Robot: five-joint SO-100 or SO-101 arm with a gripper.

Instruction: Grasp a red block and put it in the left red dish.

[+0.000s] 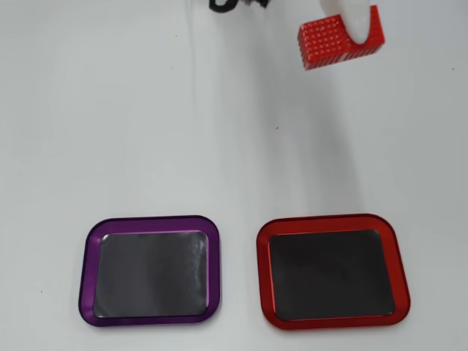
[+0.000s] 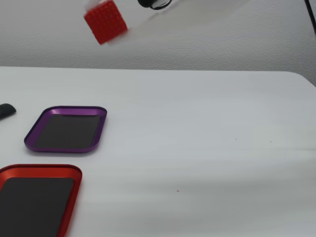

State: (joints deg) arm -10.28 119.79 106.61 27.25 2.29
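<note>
Overhead, red block (image 1: 330,42) aloft at the top edge, seemingly clamped by mostly cropped white fingers (image 1: 358,22).

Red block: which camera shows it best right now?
The overhead view: the red block is sharp, its bump grid is clear, and a white finger crosses its top. In the fixed view the block is raised well above the table but motion-blurred, with the gripper hardly visible.

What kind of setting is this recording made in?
Probably a tabletop robot test setup: a bare white table against a plain wall, with a purple tray, a red tray and a lifted red block.
</note>
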